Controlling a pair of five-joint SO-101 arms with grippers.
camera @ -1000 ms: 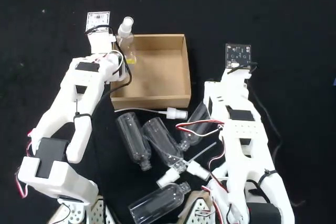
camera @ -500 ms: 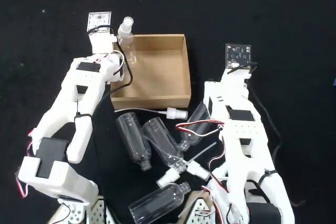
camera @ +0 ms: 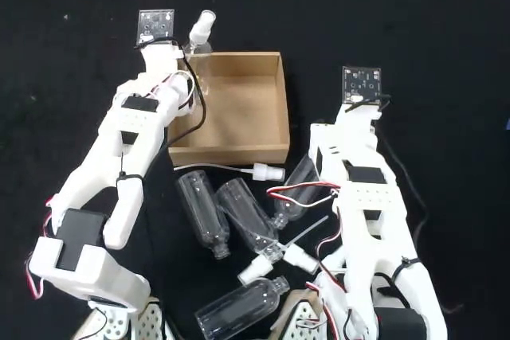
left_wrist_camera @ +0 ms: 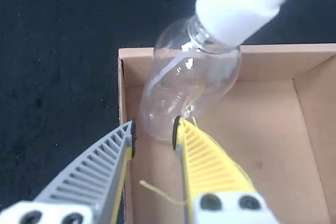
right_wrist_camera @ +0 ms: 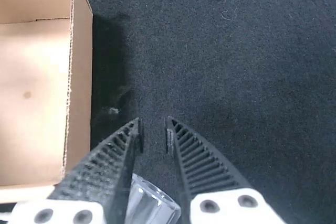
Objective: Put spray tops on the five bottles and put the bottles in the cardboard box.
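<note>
High view: you have one capped bottle at the box's upper-left corner, while four bottles lie uncapped below it. Left wrist: the left gripper pinches that bottle's base. Right wrist: the right gripper is slightly parted and empty

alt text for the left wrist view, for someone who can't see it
A clear spray bottle with a white spray top leans tilted over a corner of the open cardboard box, its base between the tips of the left gripper, which has one grey and one yellow jaw. Black table covering lies outside the box.
</note>
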